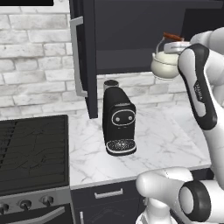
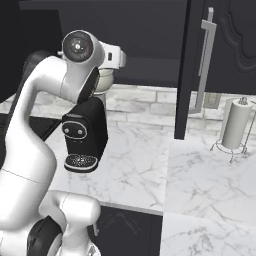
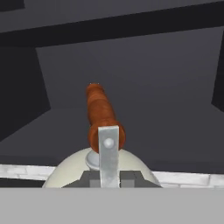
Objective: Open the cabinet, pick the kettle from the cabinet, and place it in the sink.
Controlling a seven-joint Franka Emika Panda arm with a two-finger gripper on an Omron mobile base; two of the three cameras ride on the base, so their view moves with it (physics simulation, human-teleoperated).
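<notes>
The cabinet (image 1: 131, 35) stands open, its left door (image 1: 85, 57) swung out toward me and its right door (image 2: 225, 50) swung out on the other side. The cream-white kettle (image 1: 164, 63) hangs in the air in front of the cabinet's lower edge, above the counter and partly behind my forearm. A sliver of the kettle (image 2: 104, 80) shows behind the wrist. My gripper (image 3: 111, 178) is shut on the kettle's handle at its silver bracket (image 3: 108, 151), and the reddish-brown handle (image 3: 101, 113) runs away from the hand. The sink is out of view.
A black coffee machine (image 1: 118, 122) stands on the marble counter (image 1: 162, 135) below and left of the kettle. A black stove (image 1: 33, 148) lies at the left. A paper towel holder (image 2: 236, 125) stands on the counter at the right, past the open right door.
</notes>
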